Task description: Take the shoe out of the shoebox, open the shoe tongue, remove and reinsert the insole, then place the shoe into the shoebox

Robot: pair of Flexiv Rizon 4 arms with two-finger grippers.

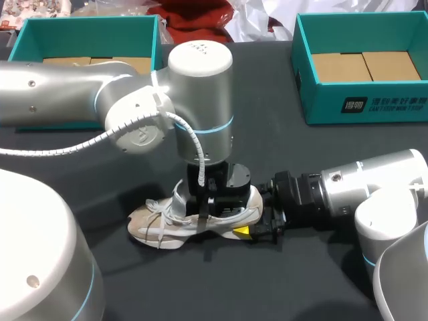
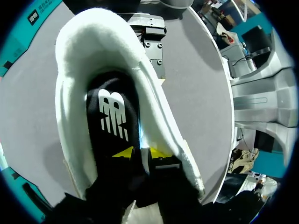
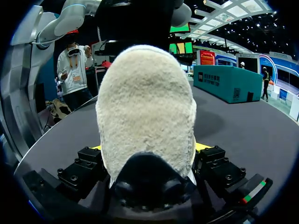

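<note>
Head view takes in the dark counter [image 1: 281,174] with two teal shoeboxes at its far side, the left shoebox [image 1: 87,25] and the right shoebox [image 1: 374,103], both without a shoe. The left arm [image 1: 134,100] reaches in over the middle and points straight down. The right arm [image 1: 374,180] lies low and comes in level from the side.

The shoe [image 1: 157,224] sits on the counter between them, well apart from both boxes. Its toe points toward the robot's left and its heel toward the right arm.

The right claw [image 3: 149,148] is clenched on the heel, which fills the gap between its two sides. The left claw [image 2: 140,152] is down in the shoe's opening, just above the black insole [image 2: 112,116], which lies flat inside the white lining. Whether this claw is clenched on anything cannot be told.

The step in hand looks like the insole work, though lifting out or seating back cannot be told apart.

To do either well, the right claw needs a firm, level clamp so the shoe neither tips nor slides. The left claw should take the insole by its heel edge alone, clear of the lining. It should then draw or press along the shoe's length rather than straight up, so the insole does not fold.
</note>
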